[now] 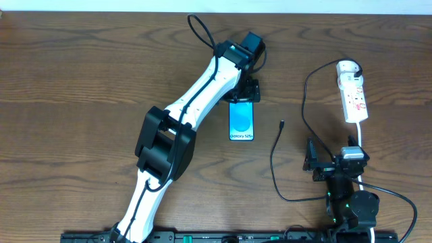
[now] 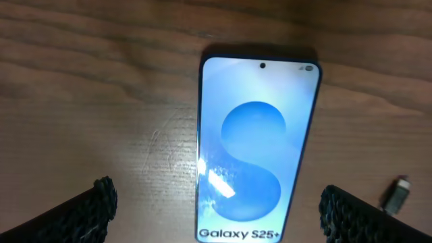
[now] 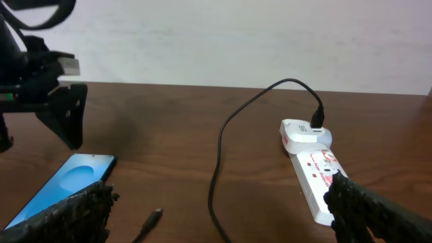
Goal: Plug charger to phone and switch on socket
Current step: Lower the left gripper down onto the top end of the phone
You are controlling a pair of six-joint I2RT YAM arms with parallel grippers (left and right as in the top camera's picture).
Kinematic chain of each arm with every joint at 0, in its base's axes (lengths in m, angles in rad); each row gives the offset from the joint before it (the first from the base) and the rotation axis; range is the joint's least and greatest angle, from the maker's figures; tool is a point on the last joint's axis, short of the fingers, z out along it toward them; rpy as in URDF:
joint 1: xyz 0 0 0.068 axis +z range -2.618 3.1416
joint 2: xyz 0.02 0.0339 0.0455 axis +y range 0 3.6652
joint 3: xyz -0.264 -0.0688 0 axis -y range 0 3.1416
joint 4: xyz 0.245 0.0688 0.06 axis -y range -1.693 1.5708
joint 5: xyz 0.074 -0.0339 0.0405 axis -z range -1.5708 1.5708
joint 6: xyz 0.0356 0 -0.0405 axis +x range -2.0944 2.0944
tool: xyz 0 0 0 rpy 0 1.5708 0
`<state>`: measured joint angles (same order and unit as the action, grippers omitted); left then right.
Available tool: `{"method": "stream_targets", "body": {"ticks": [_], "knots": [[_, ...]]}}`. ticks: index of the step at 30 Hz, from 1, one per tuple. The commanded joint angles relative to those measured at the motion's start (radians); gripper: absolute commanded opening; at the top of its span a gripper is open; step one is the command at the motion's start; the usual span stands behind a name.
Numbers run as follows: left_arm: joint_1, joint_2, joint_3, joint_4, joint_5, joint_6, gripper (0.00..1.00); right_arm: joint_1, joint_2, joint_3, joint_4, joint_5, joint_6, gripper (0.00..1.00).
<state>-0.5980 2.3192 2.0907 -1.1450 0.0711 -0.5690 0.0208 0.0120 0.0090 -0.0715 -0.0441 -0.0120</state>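
Note:
The phone (image 1: 241, 120) lies flat on the wooden table, cyan screen up with "Galaxy S25+" showing. My left gripper (image 1: 244, 93) is open just beyond the phone's far end; in the left wrist view its fingers (image 2: 216, 209) straddle the phone (image 2: 256, 148) without touching it. The black charger cable (image 1: 275, 162) loops from the white power strip (image 1: 353, 98) down and back up to its plug tip (image 1: 281, 124), which lies loose right of the phone and shows in the left wrist view (image 2: 398, 192) and right wrist view (image 3: 154, 216). My right gripper (image 1: 335, 164) is open and empty near the front, its fingers (image 3: 219, 212) wide apart.
The strip's white cord (image 1: 361, 135) runs down toward the right arm's base (image 1: 351, 202). The cable's adapter sits plugged in at the strip's rounded far end (image 3: 305, 129). The left arm (image 1: 182, 128) slants across the middle of the table. A pale wall stands behind the table.

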Motion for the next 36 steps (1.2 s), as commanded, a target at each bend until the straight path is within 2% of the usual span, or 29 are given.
{"method": "stream_targets", "body": {"ticks": [1,4,12,18,30,36], "knots": [[-0.004,0.016,-0.043,0.041,0.013,0.091,0.98,0.005,-0.005,-0.003,-0.003,0.008,-0.011,0.99],[-0.004,0.016,-0.066,0.071,0.019,0.128,0.98,0.005,-0.005,-0.003,-0.003,0.008,-0.011,0.99],[-0.004,0.017,-0.097,0.093,0.018,0.13,0.98,0.005,-0.005,-0.003,-0.003,0.008,-0.011,0.99],[-0.004,0.023,-0.099,0.101,0.019,0.077,0.98,0.005,-0.005,-0.003,-0.003,0.008,-0.011,0.99],[-0.057,0.047,-0.099,0.124,0.013,0.076,0.98,0.005,-0.005,-0.003,-0.003,0.008,-0.011,0.99],[-0.073,0.077,-0.099,0.119,-0.024,0.034,0.98,0.005,-0.005,-0.003,-0.003,0.008,-0.011,0.99]]}}
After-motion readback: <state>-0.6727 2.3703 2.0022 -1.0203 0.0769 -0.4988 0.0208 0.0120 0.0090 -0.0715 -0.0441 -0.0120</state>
